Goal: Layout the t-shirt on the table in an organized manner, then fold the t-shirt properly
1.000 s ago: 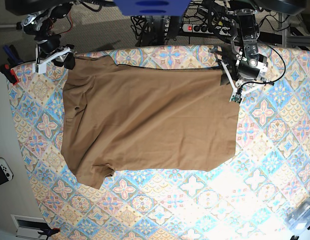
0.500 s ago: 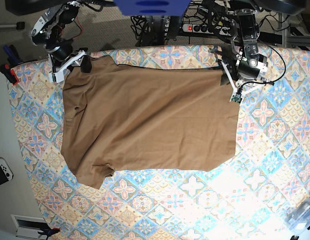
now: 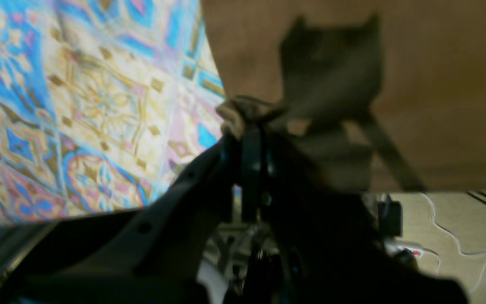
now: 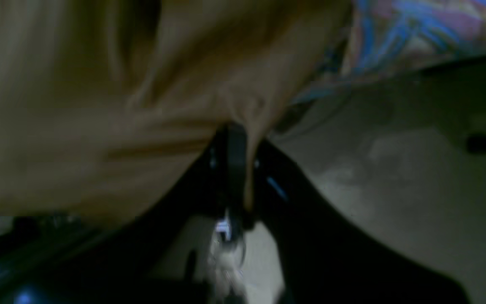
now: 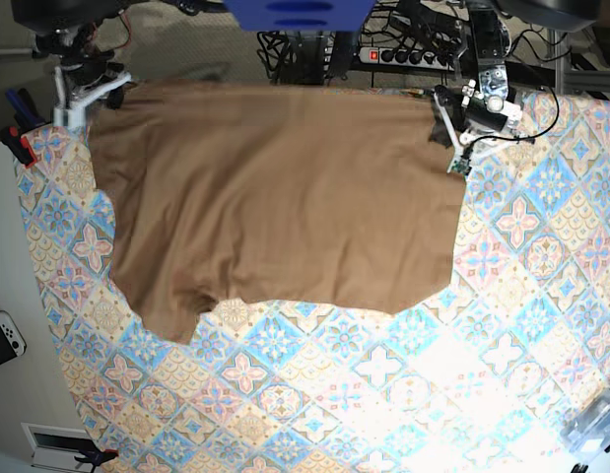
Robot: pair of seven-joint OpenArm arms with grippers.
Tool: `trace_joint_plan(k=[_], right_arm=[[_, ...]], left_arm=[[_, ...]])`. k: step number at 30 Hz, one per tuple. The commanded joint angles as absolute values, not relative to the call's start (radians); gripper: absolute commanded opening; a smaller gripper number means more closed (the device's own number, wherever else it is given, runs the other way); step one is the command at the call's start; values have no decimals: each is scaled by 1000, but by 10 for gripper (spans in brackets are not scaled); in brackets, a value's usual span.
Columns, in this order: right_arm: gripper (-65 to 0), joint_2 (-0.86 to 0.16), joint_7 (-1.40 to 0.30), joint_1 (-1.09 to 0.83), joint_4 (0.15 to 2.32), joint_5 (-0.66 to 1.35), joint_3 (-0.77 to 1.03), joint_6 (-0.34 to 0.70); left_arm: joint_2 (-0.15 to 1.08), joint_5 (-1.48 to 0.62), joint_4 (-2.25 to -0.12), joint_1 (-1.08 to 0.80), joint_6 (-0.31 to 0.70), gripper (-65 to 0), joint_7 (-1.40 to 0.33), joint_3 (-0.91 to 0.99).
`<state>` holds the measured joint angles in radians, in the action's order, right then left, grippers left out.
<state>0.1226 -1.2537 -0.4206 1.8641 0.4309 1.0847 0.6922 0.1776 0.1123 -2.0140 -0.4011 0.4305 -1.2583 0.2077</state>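
Note:
The tan-brown t-shirt [image 5: 275, 197] lies spread over the far half of the patterned table [image 5: 403, 394], its far edge pulled up to the table's far edge. My left gripper [image 5: 444, 130] is shut on the shirt's far right corner; the left wrist view shows the pinched cloth [image 3: 243, 112] between the fingers. My right gripper [image 5: 98, 96] is shut on the shirt's far left corner; the right wrist view shows cloth [image 4: 243, 109] bunched into the closed fingers. A short sleeve [image 5: 171, 310] hangs at the near left.
A power strip and cables [image 5: 403, 54] lie on the floor behind the table. A game controller [image 5: 4, 337] lies at the left on a white surface. A clear plastic item [image 5: 595, 419] sits at the near right corner.
Both grippers have pulled the shirt's far edge towards the back of the table. The right gripper moved left and back, stretching the shirt wider. The near hem moved back too.

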Motion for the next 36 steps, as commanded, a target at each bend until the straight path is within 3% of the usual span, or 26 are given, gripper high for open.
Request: trace_joint_plan(k=[1,18,36], right_arm=[[-650,114,-1236,-426,1910,455,1090,698],[-650,116,-1349,-420,1908,455,1090,698],[-650,111,-1396,-283,1922,455,1084,698]], left_arm=[[174,122,-2032,-412,429,-650,-1247,193],[168,120,-2109,-386,429,-650,-1253,213],[168,124,-2103,-265,423,-650,-1253,217]])
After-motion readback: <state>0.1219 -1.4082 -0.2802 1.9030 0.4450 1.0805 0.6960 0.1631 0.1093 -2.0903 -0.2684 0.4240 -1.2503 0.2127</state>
